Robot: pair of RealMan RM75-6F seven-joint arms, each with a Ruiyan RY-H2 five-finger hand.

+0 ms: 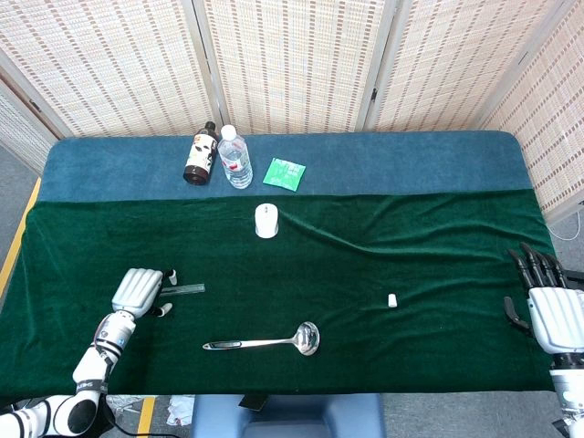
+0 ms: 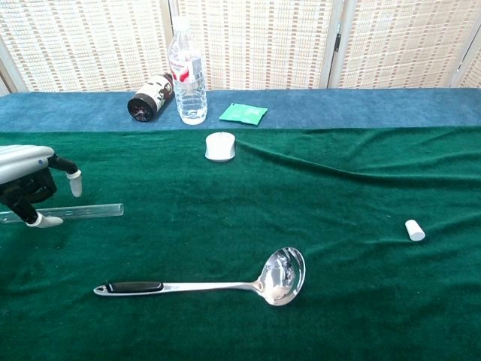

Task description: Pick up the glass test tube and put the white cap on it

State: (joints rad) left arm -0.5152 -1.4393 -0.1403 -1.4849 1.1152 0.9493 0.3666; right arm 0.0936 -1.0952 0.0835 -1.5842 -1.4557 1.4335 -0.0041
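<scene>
The glass test tube (image 1: 188, 289) (image 2: 83, 211) lies flat on the green cloth at the left. My left hand (image 1: 137, 291) (image 2: 26, 180) is over its left end, one fingertip behind the tube and the thumb in front of it, fingers apart and not closed on it. That end is hidden under the hand. The white cap (image 1: 392, 300) (image 2: 414, 230) lies on its side on the cloth at the right. My right hand (image 1: 550, 306) hangs at the table's right edge with fingers spread and empty, well to the right of the cap; the chest view does not show it.
A steel ladle (image 1: 274, 342) (image 2: 225, 284) lies near the front edge. A white mouse-like object (image 1: 266, 220) (image 2: 219, 146) sits mid-table. On the blue strip at the back are a dark bottle (image 1: 200, 155) (image 2: 150, 98), a water bottle (image 1: 235, 159) (image 2: 187, 74) and a green packet (image 1: 285, 173) (image 2: 243, 113).
</scene>
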